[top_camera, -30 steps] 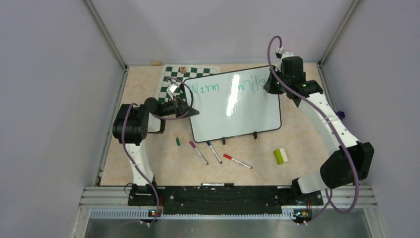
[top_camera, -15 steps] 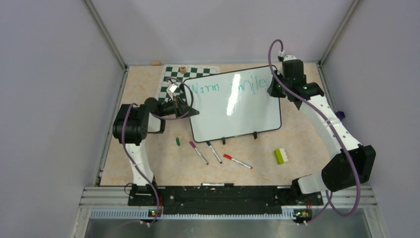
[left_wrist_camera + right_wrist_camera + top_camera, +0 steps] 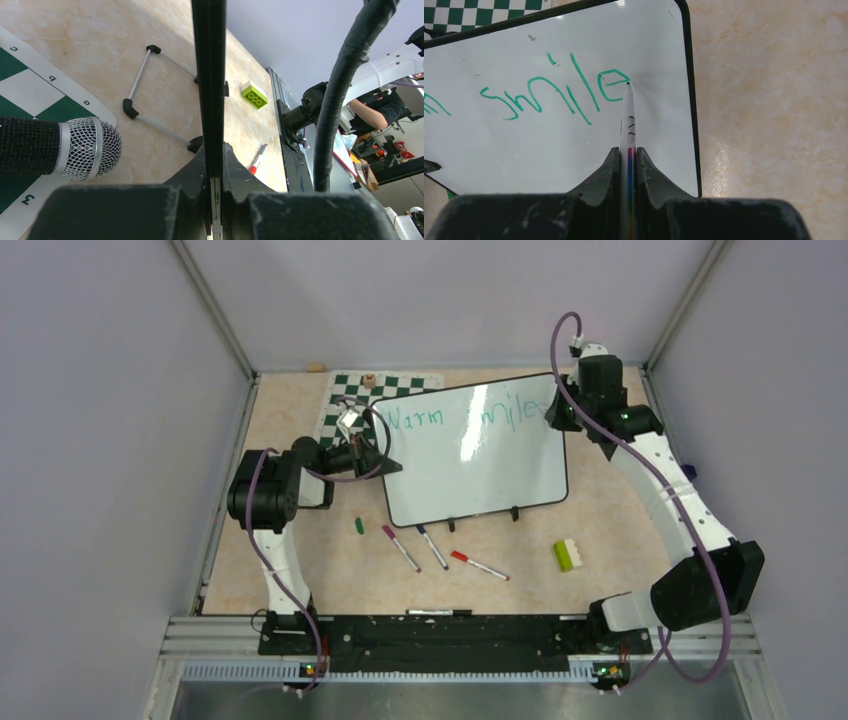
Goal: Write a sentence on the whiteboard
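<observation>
Right gripper (image 3: 628, 159): closed on white marker pen (image 3: 629, 117), tip lifted just off the last "e" of teal handwritten sentence (image 3: 549, 95).
Left gripper (image 3: 213, 160): clamped on left edge of glossy white black-rimmed whiteboard (image 3: 470, 470).

Left hand (image 3: 215, 200): at the bottom centre I see its two black fingers pressed against the whiteboard's edge from either side.
Whiteboard (image 3: 209, 75): I see it edge-on, a thin black strip running straight up the middle.
Microphone (image 3: 87, 147): silver mesh head at the left, lying over the chess mat (image 3: 30, 95).
Wire frame (image 3: 140, 75): grey rods with black ends, flat on the beige surface (image 3: 100, 30), upper centre-left.
Green brick (image 3: 254, 95): right of the board edge, studs visible.
Red marker (image 3: 258, 158): below the brick, tip towards me.
Cable (image 3: 340, 85): thick and black, crossing the right side.
</observation>
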`<state>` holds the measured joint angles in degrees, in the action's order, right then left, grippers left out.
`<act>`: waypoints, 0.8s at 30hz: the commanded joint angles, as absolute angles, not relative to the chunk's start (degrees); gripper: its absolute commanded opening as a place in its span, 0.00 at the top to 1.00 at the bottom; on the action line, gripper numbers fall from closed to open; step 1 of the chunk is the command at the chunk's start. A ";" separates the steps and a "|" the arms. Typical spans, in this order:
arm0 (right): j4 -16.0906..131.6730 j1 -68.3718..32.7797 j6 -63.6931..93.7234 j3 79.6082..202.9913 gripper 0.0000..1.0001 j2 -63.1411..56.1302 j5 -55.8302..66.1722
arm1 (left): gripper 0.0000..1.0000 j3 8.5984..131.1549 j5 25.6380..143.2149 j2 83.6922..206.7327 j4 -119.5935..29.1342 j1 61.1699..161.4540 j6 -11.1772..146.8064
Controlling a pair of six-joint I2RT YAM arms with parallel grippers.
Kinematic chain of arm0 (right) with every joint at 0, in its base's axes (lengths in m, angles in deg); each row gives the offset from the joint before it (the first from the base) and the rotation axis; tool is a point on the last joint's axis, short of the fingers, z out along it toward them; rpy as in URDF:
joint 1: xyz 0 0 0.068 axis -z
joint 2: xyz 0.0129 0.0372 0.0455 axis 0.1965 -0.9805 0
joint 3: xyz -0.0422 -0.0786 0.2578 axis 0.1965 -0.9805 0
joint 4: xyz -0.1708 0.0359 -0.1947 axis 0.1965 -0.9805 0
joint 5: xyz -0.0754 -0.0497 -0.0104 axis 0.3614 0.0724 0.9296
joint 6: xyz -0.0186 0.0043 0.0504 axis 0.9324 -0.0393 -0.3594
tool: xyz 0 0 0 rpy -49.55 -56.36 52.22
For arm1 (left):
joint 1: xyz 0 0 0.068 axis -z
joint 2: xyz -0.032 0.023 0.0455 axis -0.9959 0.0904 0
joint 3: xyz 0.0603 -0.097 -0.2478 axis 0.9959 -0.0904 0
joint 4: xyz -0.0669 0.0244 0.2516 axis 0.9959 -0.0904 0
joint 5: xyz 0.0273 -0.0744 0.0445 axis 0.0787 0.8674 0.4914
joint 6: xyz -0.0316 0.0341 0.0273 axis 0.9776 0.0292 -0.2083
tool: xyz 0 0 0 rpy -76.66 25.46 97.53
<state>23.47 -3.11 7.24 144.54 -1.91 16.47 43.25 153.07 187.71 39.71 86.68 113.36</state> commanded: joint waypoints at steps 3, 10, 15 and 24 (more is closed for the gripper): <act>26.08 -1.36 6.81 148.27 1.00 -0.48 18.35 | 1.00 44.19 150.82 187.16 45.48 85.41 111.69; 28.93 -1.11 6.80 146.84 1.00 -1.38 19.68 | 1.00 44.20 150.85 187.21 45.48 85.41 111.69; 29.65 -1.13 6.84 146.29 1.00 -2.69 18.34 | 1.00 44.25 150.86 187.25 45.48 85.35 111.69; 30.34 -1.18 7.22 144.97 1.00 -2.42 15.09 | 1.00 44.22 150.87 187.23 45.48 85.39 111.77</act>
<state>27.56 -1.66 7.24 145.17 -2.56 17.11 43.25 153.07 187.71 39.71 86.68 113.36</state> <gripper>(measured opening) 0.097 0.091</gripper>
